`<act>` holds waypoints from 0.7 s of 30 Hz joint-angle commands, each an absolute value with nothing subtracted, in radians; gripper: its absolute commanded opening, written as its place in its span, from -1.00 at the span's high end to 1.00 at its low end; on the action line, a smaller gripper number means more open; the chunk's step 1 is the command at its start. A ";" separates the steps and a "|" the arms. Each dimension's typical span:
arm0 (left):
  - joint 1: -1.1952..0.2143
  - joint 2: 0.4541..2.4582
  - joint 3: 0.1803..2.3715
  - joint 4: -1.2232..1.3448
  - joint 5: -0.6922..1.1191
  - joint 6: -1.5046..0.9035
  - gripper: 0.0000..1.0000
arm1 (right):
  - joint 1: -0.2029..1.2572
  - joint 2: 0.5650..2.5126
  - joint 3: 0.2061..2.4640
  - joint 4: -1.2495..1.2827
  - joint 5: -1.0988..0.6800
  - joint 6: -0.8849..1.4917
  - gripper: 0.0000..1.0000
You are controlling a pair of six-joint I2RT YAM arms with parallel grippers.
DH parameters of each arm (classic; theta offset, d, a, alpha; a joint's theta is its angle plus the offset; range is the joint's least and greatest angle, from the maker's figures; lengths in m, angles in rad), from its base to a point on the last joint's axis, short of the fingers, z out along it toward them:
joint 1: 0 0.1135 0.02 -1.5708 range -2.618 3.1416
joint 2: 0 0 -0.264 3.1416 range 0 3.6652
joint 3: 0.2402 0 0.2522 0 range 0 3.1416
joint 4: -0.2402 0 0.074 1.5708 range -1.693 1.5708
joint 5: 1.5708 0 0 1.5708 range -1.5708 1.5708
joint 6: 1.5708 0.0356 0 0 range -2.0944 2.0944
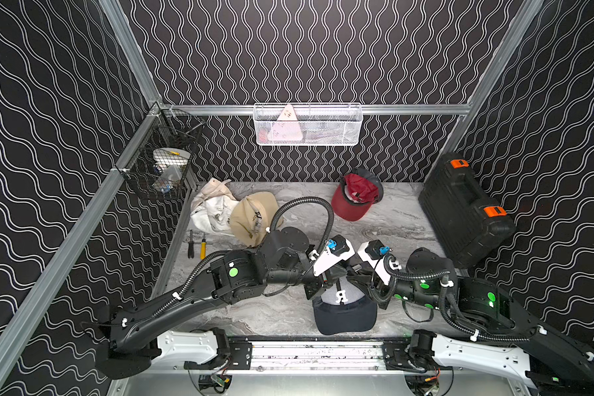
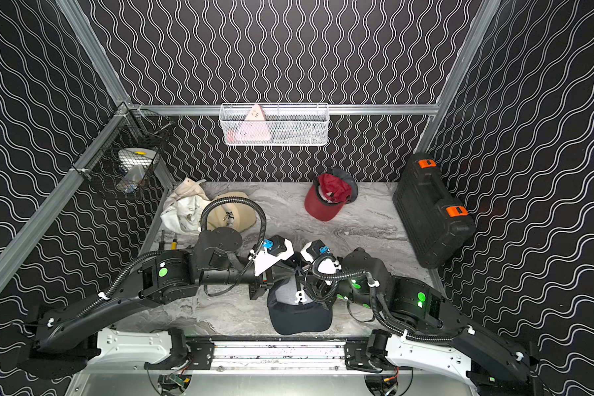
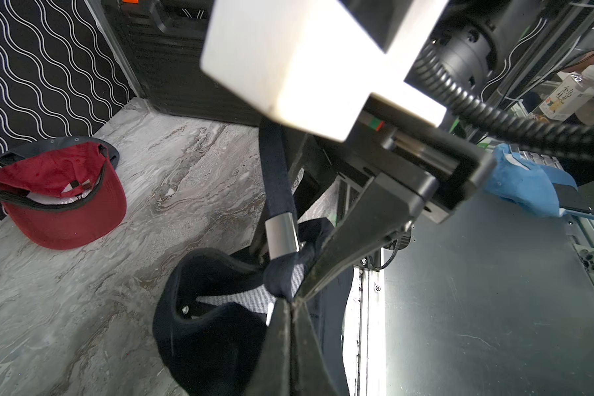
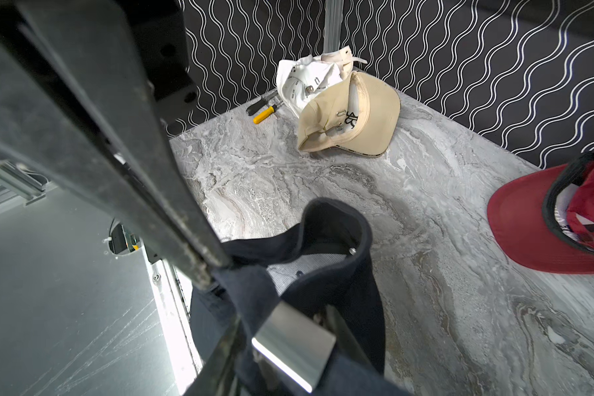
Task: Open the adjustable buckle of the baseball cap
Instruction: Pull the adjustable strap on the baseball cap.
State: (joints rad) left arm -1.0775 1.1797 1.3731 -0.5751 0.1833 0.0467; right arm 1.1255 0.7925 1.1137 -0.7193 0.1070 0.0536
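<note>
I see the navy cap (image 1: 345, 317) above the front middle of the table (image 1: 391, 226) in both top views. Its brim is in the air, pointing toward the near edge and its back end is raised between my two arms.

In the left wrist view the left tool (image 3: 290, 303) is clenched. Its fingers meet on a bunched fold of the navy cap's rear band, just beside the buckle (image 3: 282, 236). The buckle is a plain metal sleeve, and the strap (image 3: 275, 171) runs out of it toward the right arm's white housing.

The right tool (image 4: 230, 295) has one finger touching the navy fabric and the other alongside the buckle (image 4: 294, 346), so the buckle sits between them. I cannot tell whether it is clamped there or only bracketed.

A red cap (image 1: 354, 199) lies upside down near the back wall, well apart from the arms. A beige cap (image 1: 251, 216) and a white cap (image 1: 210, 209) lie touching each other at the back left. Two screwdrivers (image 1: 197, 248) lie side by side near them at the left edge. A black case (image 1: 463, 209) with orange latches leans against the right wall. A white basket (image 1: 307, 125) hangs on the back rail and a black basket (image 1: 165, 161) on the left rail.
</note>
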 commanded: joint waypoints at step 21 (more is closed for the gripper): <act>-1.077 1.198 1.381 -0.559 0.177 0.027 1.00 | 1.126 0.722 1.104 -0.637 0.164 0.077 0.83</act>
State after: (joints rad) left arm -1.0775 1.1946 1.3739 -0.5732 0.1581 0.0284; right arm 1.1255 0.7296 1.1069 -0.7013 0.1341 0.0700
